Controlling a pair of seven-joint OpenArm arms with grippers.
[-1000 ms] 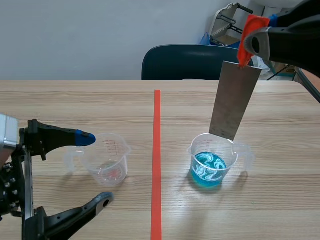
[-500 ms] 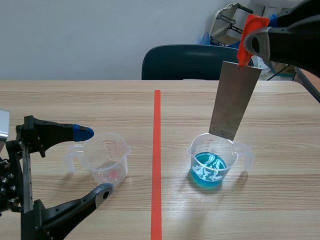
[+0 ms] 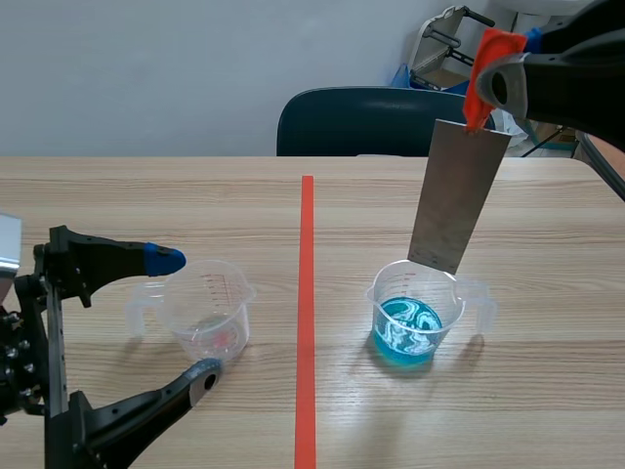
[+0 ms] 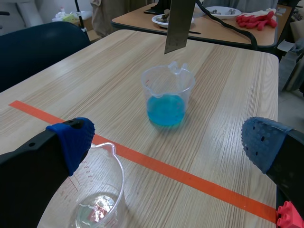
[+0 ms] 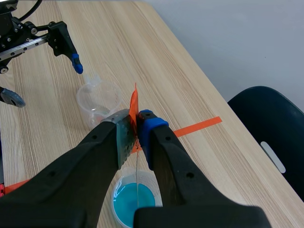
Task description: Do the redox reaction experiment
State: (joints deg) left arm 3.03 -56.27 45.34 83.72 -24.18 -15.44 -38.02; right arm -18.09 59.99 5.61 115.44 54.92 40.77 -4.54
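A clear beaker (image 3: 412, 318) holding blue liquid (image 4: 165, 109) stands right of the red line. Above it hangs a grey metal plate (image 3: 457, 195) with an orange tag, its lower edge just over the beaker's rim. My right gripper (image 5: 135, 127) is shut on the plate's top, seen edge-on (image 5: 136, 175) in the right wrist view. A second clear beaker (image 3: 206, 309) with a little clear liquid (image 4: 97, 209) stands left of the line. My left gripper (image 3: 176, 318) is open, its fingers just short of this beaker.
A red tape line (image 3: 306, 313) runs down the middle of the wooden table (image 3: 547, 391). A dark blue chair (image 3: 366, 122) stands behind the far edge. Beyond the table's end in the left wrist view another table (image 4: 223, 19) carries plates and red gloves.
My left gripper has risen slightly and stays open near the left beaker. The right arm and plate have not moved.
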